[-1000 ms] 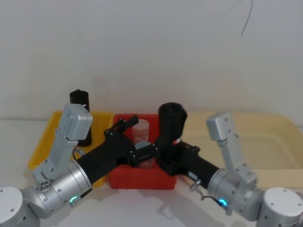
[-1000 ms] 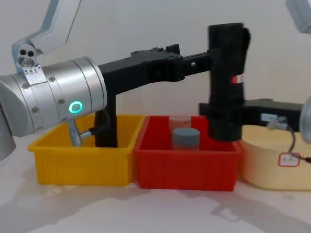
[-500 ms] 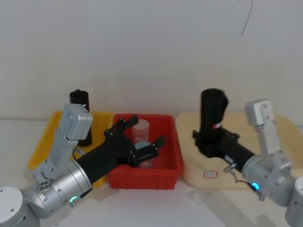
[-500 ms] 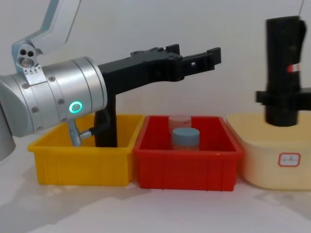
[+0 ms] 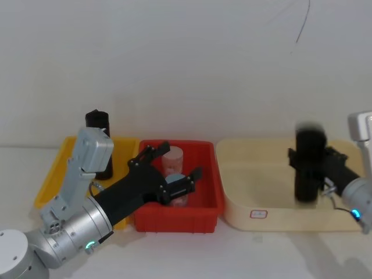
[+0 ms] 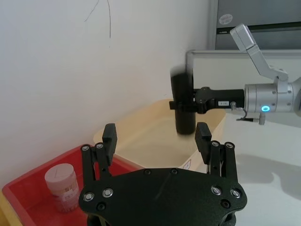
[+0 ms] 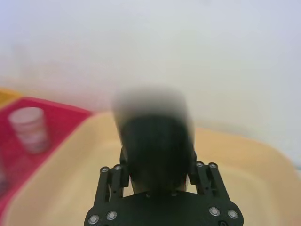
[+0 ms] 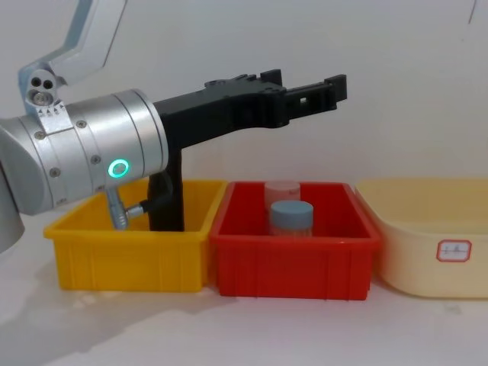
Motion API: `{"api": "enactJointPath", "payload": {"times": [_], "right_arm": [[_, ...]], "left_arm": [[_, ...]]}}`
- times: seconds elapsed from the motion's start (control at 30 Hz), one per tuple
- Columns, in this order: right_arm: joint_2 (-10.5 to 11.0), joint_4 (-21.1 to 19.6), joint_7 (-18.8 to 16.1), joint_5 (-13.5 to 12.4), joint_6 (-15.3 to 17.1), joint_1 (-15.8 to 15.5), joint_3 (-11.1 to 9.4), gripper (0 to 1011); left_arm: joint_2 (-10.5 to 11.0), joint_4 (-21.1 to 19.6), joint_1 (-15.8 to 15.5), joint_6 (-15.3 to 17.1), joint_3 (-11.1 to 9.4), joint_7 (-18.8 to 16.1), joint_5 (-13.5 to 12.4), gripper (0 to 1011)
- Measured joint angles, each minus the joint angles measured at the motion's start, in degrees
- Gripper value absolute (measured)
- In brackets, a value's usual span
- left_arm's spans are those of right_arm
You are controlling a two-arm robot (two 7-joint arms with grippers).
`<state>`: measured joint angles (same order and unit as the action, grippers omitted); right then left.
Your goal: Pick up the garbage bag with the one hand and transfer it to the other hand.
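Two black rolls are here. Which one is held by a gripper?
The roll over the cream tub, clamped upright in the right gripper. The other roll stands free in the yellow bin.

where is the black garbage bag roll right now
In the head view the tall black cylindrical garbage bag roll is upright at the far right, clamped in the black right tool over the cream plastic tub.

Bare lab test bench: white table [image 8: 229, 335], blank white wall [image 8: 191, 38], yellow bin [image 8: 130, 258], red bin [image 8: 293, 265], cream tub [image 8: 408, 263].
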<state>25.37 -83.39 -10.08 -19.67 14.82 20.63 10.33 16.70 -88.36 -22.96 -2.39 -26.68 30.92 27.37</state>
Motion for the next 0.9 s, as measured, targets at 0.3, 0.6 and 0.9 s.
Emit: {"api": "enactJointPath", "payload": {"times": [0.3, 0.6, 0.9], "right_arm": [[1.6, 1.8, 1.9, 2.1, 1.0, 1.3, -1.4, 914], [2.2, 1.4, 1.8, 3.6, 2.0, 2.5, -1.0, 1001], [2.0, -0.2, 0.2, 4.8, 1.9, 3.6, 0.5, 1002]], "left_arm": [[0.0, 0.0, 0.0, 0.0, 0.0, 0.0, 0.0, 1002], [0.1, -0.2, 0.6, -0.6, 0.8, -1.6, 0.1, 1002], [0.3, -0.6, 2.1, -1.7, 3.0, -5.3, -0.4, 1001]]}}
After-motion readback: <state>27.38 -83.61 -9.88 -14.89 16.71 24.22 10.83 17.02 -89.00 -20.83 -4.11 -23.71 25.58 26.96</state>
